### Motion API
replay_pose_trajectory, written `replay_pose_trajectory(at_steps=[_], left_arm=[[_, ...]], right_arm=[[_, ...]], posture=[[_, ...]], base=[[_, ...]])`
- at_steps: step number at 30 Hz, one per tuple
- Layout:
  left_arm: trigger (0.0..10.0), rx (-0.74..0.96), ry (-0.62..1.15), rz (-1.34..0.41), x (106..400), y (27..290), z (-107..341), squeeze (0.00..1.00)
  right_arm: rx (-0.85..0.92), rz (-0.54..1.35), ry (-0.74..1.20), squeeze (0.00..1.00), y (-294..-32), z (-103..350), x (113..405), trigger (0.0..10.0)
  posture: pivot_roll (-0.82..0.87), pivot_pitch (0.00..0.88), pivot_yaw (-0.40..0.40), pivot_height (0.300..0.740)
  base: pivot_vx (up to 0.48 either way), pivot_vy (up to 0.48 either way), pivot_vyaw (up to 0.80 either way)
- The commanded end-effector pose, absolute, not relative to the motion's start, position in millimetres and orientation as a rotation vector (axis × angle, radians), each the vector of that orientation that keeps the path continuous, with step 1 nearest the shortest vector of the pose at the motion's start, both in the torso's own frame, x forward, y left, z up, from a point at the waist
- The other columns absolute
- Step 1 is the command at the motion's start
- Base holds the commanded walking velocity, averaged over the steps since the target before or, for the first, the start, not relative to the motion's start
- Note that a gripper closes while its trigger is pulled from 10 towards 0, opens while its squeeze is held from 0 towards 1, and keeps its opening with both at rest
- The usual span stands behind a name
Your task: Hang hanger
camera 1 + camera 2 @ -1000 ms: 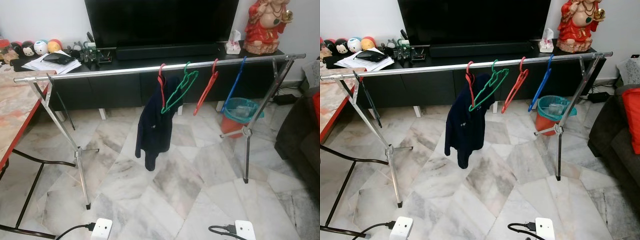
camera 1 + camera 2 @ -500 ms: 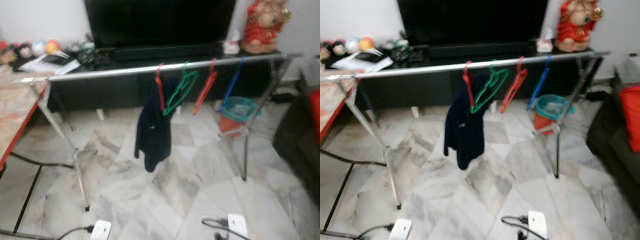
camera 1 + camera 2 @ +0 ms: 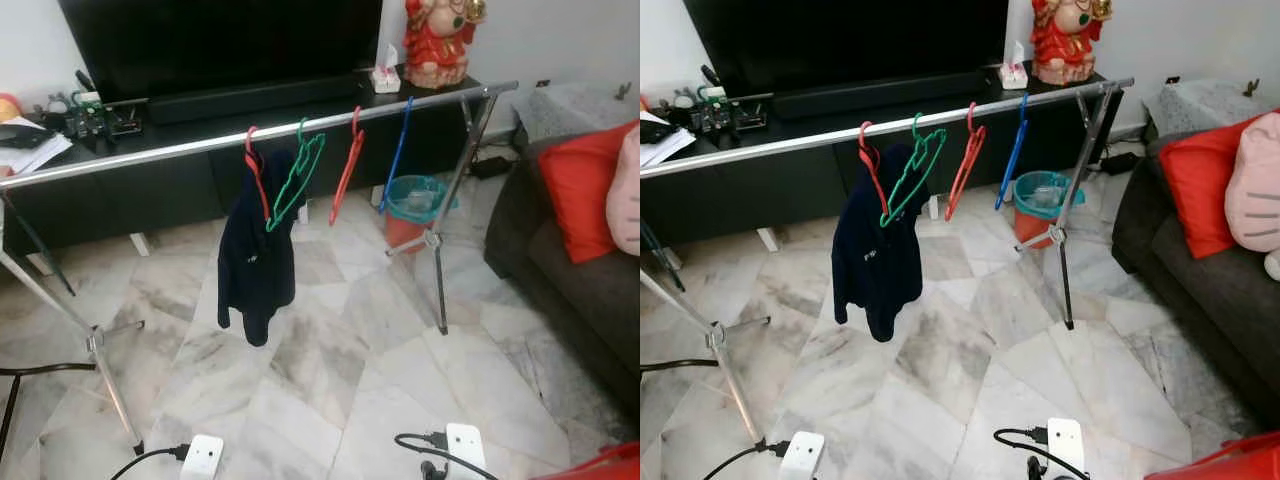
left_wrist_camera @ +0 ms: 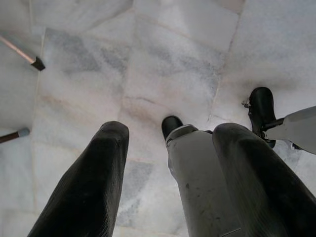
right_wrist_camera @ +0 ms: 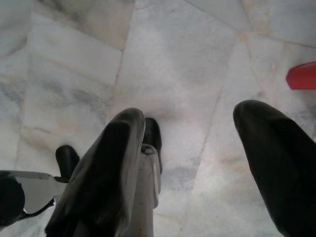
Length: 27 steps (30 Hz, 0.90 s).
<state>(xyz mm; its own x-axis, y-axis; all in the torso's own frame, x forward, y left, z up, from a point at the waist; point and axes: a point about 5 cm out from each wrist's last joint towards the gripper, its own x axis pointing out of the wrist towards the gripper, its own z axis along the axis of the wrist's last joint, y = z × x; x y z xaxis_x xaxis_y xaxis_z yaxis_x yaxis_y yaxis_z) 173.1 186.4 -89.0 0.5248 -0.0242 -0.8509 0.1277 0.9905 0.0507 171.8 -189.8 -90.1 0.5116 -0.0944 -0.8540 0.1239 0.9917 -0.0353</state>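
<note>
A silver clothes rail [image 3: 200, 145] crosses the room in front of a black TV bench. On it hang a red hanger [image 3: 258, 180] carrying a navy garment [image 3: 255, 265], a green hanger [image 3: 296, 175], an orange-red hanger [image 3: 347, 172] and a blue hanger [image 3: 397, 150]. Both arms hang down over the marble floor. My left gripper [image 4: 170, 131] is open, with only my own leg and foot below it. My right gripper [image 5: 192, 113] is open too, with nothing between its fingers.
A dark sofa [image 3: 590, 290] with a red cushion [image 3: 580, 185] stands at the right. A teal bin [image 3: 415, 195] sits behind the rail's right leg [image 3: 440, 280]. Two white parts of my own arms show at the near edge. A red object [image 3: 600, 465] pokes in at the near right.
The camera has turned to the right, so the rail and hangers sit further left and the sofa with its cushion has come into view. The hangers themselves have not moved.
</note>
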Motion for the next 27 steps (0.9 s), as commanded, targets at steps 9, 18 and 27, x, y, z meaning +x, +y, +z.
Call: replay_pose_trajectory(at_steps=[9, 18, 27], left_arm=[[10.0, 0.134, 1.018, -0.093, 171.8, 187.7, -89.4, 0.0], [10.0, 0.145, 1.017, -0.102, 171.9, 187.3, -89.4, 0.0], [10.0, 0.157, 1.016, -0.113, 172.0, 187.2, -89.3, 0.0]], right_arm=[[0.024, -0.127, 1.049, 0.0, -190.5, -92.3, 166.8, 10.0], [0.017, -0.125, 1.052, 0.0, -191.2, -92.5, 166.2, 10.0], [0.012, -0.122, 1.052, 0.0, -191.6, -92.5, 165.9, 10.0]], posture=[[0.07, 0.0, 0.012, 0.74], [0.07, 0.0, 0.012, 0.74], [0.07, 0.0, 0.012, 0.74]], base=[[0.0, -0.125, -0.74], [0.0, -0.135, -0.74], [0.0, 0.0, -0.74]])
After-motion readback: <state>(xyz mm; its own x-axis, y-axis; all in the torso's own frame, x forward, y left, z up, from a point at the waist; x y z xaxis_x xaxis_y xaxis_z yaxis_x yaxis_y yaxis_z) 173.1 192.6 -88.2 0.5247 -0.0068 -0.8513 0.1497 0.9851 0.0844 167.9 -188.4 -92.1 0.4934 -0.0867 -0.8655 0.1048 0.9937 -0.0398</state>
